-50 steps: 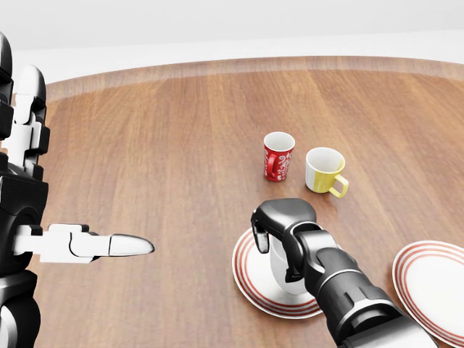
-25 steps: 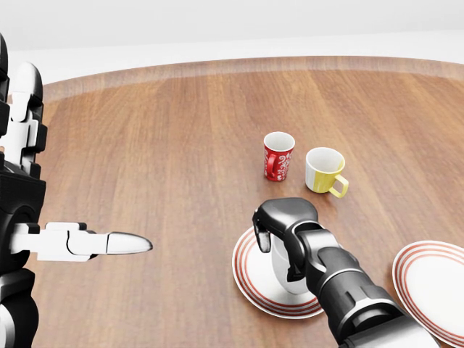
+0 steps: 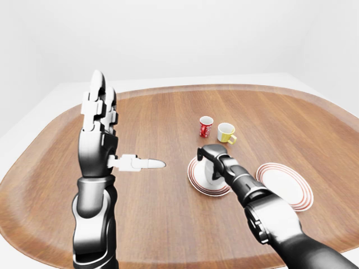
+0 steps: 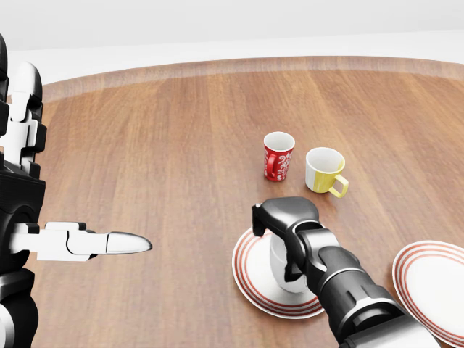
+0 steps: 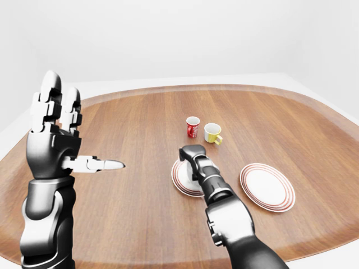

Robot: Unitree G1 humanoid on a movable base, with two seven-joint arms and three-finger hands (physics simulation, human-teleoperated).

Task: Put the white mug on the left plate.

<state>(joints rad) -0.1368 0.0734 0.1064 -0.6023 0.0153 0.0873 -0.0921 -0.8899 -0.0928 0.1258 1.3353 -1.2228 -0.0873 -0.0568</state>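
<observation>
Right arm (image 4: 348, 290): nearest to us in the head view; glossy black ribbed segments with grey metal rings, rising from the lower right edge toward the left plate.
Right hand (image 4: 284, 225): we record dark, rounded knuckles curled over the top of the white mug, fingers opening and coming away from its body.
White mug (image 4: 281, 267): plain, smooth, cylindrical; we see it upright on the left plate, its base on the plate's white centre, its upper part hidden under the hand.
Left plate (image 4: 250, 279): round, flat, glossy white with thin concentric red rings near the rim; it lies flat on the table, partly covered by the arm.
Right plate (image 4: 428, 279): same pattern and shape, apart from the left plate, cut by the right edge of the head view.
Left hand (image 3: 101, 126): we note it raised above the table at the left of the left-eye view, white and black jointed fingers straight up, one silver-tipped finger (image 4: 119, 243) pointing sideways; spread wide, holding nothing.
Yellow mug (image 4: 324, 171): glossy, white inside, handle turned toward lower right; just beside the red mug.
Red mug (image 4: 278, 156): red with white scrollwork, white interior, upright.
Table (image 4: 159, 145): broad oval of brown wood grain with a paler raised rim.
</observation>
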